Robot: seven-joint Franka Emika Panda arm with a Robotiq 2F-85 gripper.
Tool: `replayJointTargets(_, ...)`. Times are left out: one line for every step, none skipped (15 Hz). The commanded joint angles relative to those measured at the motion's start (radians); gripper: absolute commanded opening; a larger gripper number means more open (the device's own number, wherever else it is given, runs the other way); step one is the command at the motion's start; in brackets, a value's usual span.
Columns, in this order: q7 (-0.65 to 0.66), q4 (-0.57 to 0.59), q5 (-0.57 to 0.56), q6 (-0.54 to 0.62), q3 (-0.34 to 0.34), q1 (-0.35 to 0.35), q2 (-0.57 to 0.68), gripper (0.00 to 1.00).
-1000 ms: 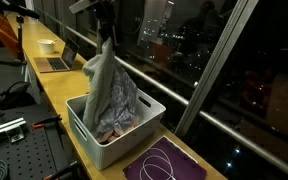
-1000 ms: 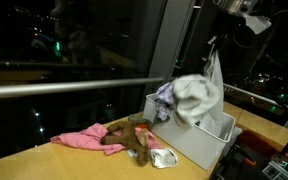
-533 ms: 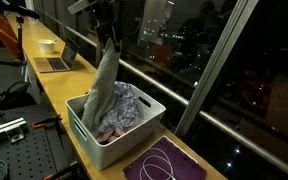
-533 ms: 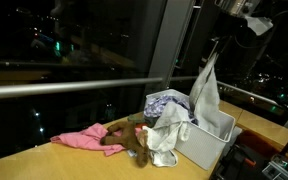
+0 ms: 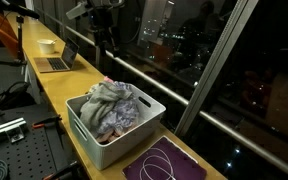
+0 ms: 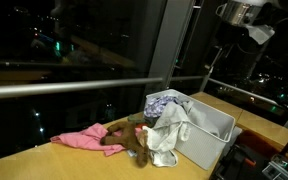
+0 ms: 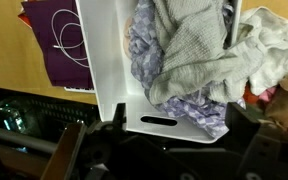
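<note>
A robot arm's claw [image 5: 108,40] hangs high above a white bin [image 5: 84,135]. The bin stands on a long wooden bench [image 5: 44,85] that runs along a dark window. The claw is spread wide and holds nothing. In the wrist view its two dark fingers [image 7: 114,125] stand well apart at the bottom of the picture, with the bin's handle wall between them.

A grey cloth [image 5: 109,95] lies crumpled on top of the heap in the bin, below the claw and well apart from it. In the wrist view it rests over a lilac cloth [image 7: 144,50]. A white cloth [image 7: 269,45] spills over the bin's far wall onto the bench.

A purple mat [image 5: 164,165] with a looped white cord [image 7: 69,40] lies just beside the bin, toward one end of the bench. On the bin's opposite side, in an exterior view, a pink cloth [image 6: 79,140] lies flat on the bench. A laptop [image 5: 54,62] sits farther along the bench, well apart from the bin.
</note>
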Motion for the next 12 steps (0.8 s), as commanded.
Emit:
replayJointTargets(0.018,-0.001,-0.006,0.006,0.015,0.015,-0.017,1.00)
replayJointTargets(0.027,0.014,-0.013,-0.002,0.028,0.024,-0.003,1.00)
replayJointTargets(0.034,0.025,-0.018,-0.007,0.039,0.032,0.008,1.00)
replayJointTargets(0.045,0.039,-0.026,-0.015,0.053,0.044,0.022,1.00)
replayJointTargets(0.057,0.056,-0.036,-0.024,0.068,0.056,0.038,1.00)
replayJointTargets(0.070,0.073,-0.047,-0.033,0.084,0.068,0.056,1.00)
replayJointTargets(0.081,0.092,-0.060,-0.041,0.098,0.082,0.076,1.00)
replayJointTargets(0.087,0.112,-0.072,-0.048,0.109,0.095,0.098,1.00)
replayJointTargets(0.100,0.139,-0.092,-0.057,0.121,0.110,0.133,1.00)
replayJointTargets(0.101,0.165,-0.103,-0.067,0.128,0.125,0.162,1.00)
replayJointTargets(0.111,0.194,-0.124,-0.078,0.134,0.143,0.200,1.00)
replayJointTargets(0.111,0.222,-0.140,-0.094,0.134,0.160,0.232,1.00)
